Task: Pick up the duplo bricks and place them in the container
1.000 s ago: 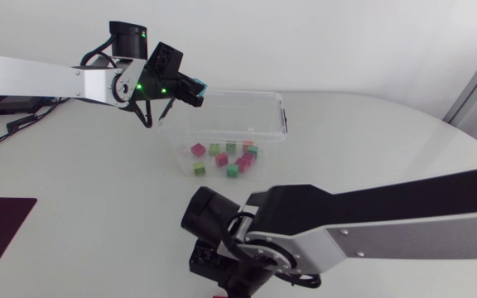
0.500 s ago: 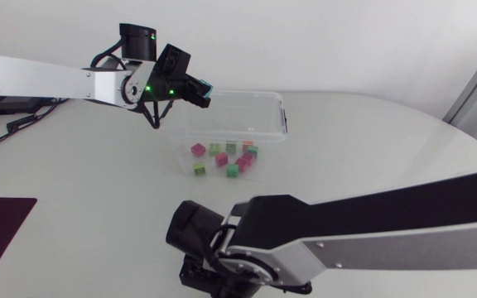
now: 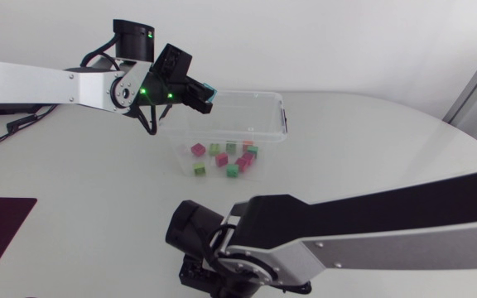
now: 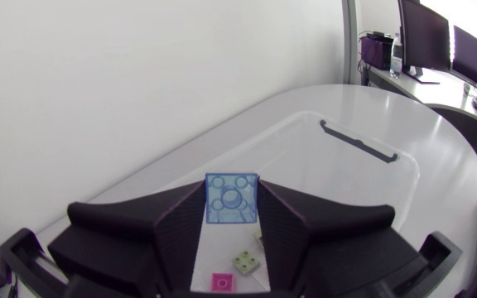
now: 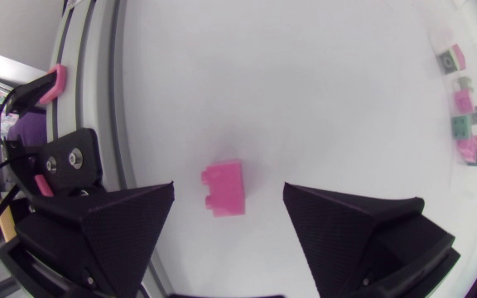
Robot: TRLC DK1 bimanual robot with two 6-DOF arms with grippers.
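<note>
Clamping the blue brick point(image 4: 231, 199), the left claw point(image 4: 231, 187) is hanging above the container point(image 3: 281, 116) rim, likely to drop it among the bricks inside point(image 3: 222, 158), while the right claw point(image 5: 228, 187) is hovering spread wide over a pink brick point(image 5: 224, 189) on the desk point(image 3: 371, 149).

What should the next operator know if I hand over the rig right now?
Left claw: shut on a blue brick, held above one end of the container.
Right claw: open, over a pink brick lying on the table, one finger on either side, not gripping.
Done: several bricks already lie in the container.
Left to do: drop the blue brick in, then grasp the pink brick and carry it to the container.
</note>
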